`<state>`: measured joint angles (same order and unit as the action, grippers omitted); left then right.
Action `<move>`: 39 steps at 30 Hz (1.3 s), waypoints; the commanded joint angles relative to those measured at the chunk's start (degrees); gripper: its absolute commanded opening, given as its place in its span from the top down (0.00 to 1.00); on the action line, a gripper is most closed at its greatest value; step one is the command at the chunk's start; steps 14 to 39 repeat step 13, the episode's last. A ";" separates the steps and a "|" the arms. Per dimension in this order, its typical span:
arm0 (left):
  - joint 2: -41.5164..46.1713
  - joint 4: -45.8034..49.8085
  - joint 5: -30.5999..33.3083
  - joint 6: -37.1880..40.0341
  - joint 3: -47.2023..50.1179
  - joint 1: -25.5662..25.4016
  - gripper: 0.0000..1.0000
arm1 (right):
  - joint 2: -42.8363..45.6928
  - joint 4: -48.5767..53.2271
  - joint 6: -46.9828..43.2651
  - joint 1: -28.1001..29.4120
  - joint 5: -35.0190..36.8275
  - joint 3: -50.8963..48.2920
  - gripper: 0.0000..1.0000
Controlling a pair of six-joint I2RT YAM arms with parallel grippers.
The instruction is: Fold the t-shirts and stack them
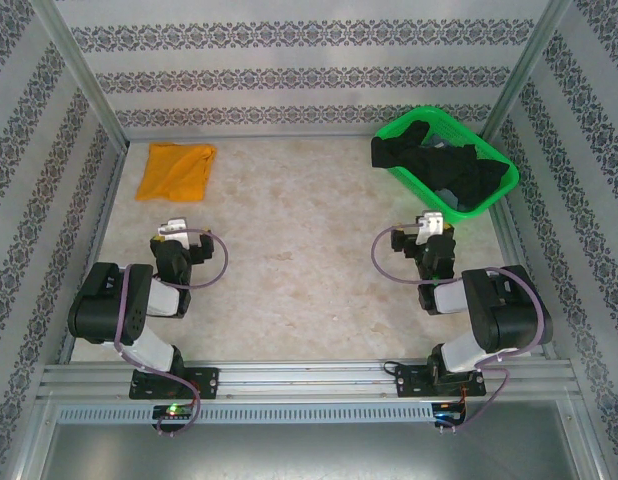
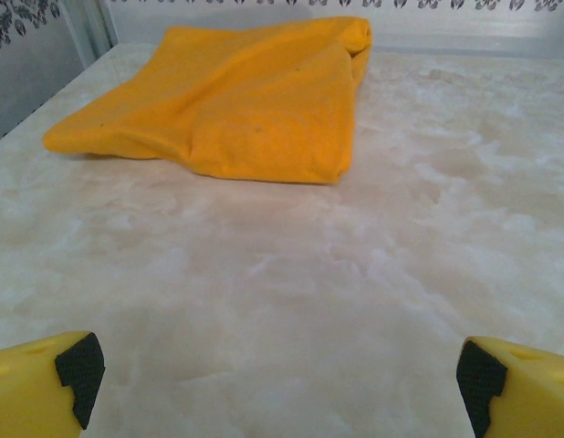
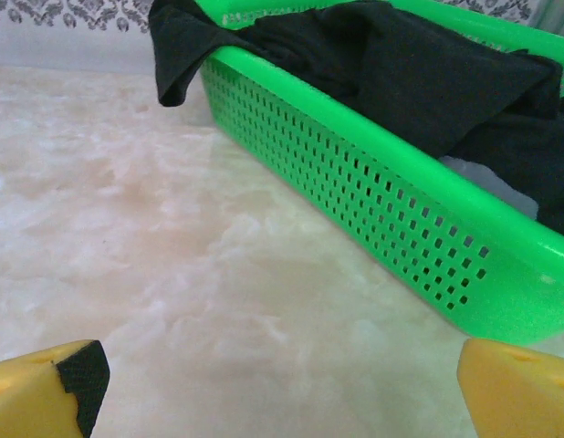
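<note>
Low over a pale marbled tabletop (image 2: 309, 274), the left gripper (image 2: 275, 372) holds its two yellow, black-padded fingers (image 2: 31, 388) spread wide apart, with nothing between them. Ahead of it and well apart, a mustard-orange cloth t-shirt (image 2: 236, 100) lies loosely folded and rumpled in the table's far left corner, close to the patterned back wall (image 1: 309, 80). Seen from above, the left arm sits bent near the front left of the table, its gripper pointing toward that shirt. On the other side, the right gripper (image 3: 282, 379) also has its fingers parted wide and holds nothing, low over bare table. Just ahead and to its right stands a bright green plastic mesh basket (image 3: 355, 173), set at an angle in the far right corner. Black cloth t-shirts (image 3: 419, 73) are heaped inside it in a crumpled pile, and one black piece (image 3: 177, 55) droops over the basket's left rim. A pale patch shows beneath the black cloth; what it is cannot be told
</note>
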<state>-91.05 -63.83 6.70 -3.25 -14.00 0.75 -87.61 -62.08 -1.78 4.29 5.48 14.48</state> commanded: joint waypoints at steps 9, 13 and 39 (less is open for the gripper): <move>-0.07 -5.50 0.95 -1.03 0.13 0.13 0.00 | -0.21 1.05 0.17 0.03 -0.40 2.78 0.02; -0.52 -9.14 0.19 -0.99 1.75 0.36 0.00 | -0.06 -0.16 0.17 0.22 0.64 1.94 0.02; -0.52 -9.14 0.19 -0.99 1.75 0.36 0.00 | -0.06 -0.16 0.17 0.22 0.64 1.94 0.02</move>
